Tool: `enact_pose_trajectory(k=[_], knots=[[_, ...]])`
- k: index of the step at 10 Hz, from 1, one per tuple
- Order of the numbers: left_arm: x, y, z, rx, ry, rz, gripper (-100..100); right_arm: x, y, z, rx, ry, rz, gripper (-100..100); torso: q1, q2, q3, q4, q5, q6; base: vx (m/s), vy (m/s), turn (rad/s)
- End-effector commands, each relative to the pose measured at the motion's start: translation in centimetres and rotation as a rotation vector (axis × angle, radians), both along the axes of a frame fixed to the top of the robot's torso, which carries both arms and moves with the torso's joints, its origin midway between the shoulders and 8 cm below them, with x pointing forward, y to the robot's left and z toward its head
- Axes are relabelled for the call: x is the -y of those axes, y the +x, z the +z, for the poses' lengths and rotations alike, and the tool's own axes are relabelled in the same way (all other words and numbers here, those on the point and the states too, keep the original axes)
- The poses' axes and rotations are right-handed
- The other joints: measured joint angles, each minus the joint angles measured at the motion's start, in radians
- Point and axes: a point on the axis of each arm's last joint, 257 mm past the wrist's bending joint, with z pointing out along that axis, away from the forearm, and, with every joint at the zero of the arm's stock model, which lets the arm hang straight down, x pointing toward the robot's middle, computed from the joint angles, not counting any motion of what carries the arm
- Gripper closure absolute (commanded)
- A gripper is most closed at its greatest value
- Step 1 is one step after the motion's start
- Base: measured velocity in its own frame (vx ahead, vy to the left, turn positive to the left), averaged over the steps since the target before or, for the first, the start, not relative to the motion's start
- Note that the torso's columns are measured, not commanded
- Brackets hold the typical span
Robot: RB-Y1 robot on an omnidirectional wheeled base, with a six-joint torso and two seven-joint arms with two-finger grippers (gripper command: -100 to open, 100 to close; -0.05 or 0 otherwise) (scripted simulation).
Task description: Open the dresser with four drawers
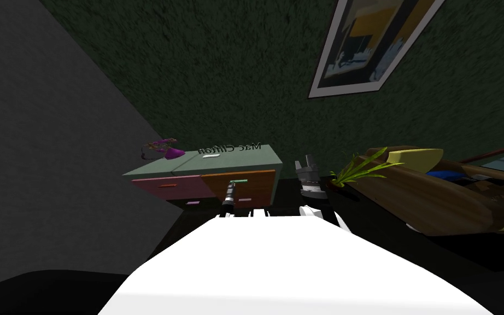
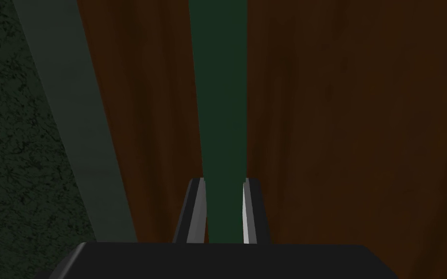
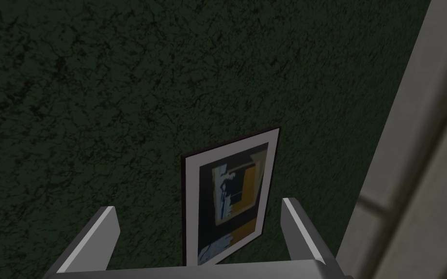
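Observation:
A low dresser (image 1: 229, 156) with a grey-green top stands against the dark green wall. Its upper row has a pink drawer (image 1: 171, 187) and an orange-brown drawer (image 1: 256, 188) that carries a green bar handle (image 1: 239, 181). My left gripper (image 1: 230, 188) reaches straight to that handle. In the left wrist view both fingers (image 2: 199, 208) press the sides of the green handle (image 2: 220, 97), with the brown drawer front (image 2: 353, 135) behind; my left gripper (image 2: 224, 186) is shut on it. My right gripper (image 1: 306, 162) is held up just right of the dresser, fingers wide open (image 3: 198, 204).
A purple object (image 1: 164, 149) lies on the dresser's left top corner. A green plant (image 1: 363, 167) and a big brown piece of furniture (image 1: 437, 197) crowd the right side. A grey wall (image 1: 37, 164) closes the left.

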Motion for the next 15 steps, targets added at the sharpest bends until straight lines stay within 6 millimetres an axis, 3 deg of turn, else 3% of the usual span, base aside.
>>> enact_pose_trajectory(k=[1, 9, 10, 15], knots=[[0.1, -0.5, -0.2, -0.01, 0.001, -0.002, 100, 0.0, 0.0, 0.0, 0.0, 0.0, 0.0, 0, -0.001, 0.001, 0.001, 0.001, 0.0, 0.0, -0.189, 0.0, 0.003], [0.4, -1.6, -0.1, -0.013, -0.001, -0.011, 100, 0.0, 0.0, 0.0, 0.0, 0.0, 0.0, 0, 0.0, -0.003, -0.002, 0.002, -0.002, -0.001, -0.157, -0.001, 0.01], [0.5, -1.4, 0.7, -0.021, -0.002, -0.01, -100, 0.0, 0.0, 0.0, 0.0, 0.0, 0.0, 0, 0.0, -0.009, -0.005, 0.003, -0.002, -0.001, -0.034, -0.001, -0.014], [0.5, -0.6, 3.4, -0.02, -0.002, -0.007, -100, 0.0, 0.0, 0.0, 0.0, 0.0, 0.0, 0, -0.001, -0.005, -0.003, 0.002, -0.002, 0.0, -0.013, 0.003, -0.009]])
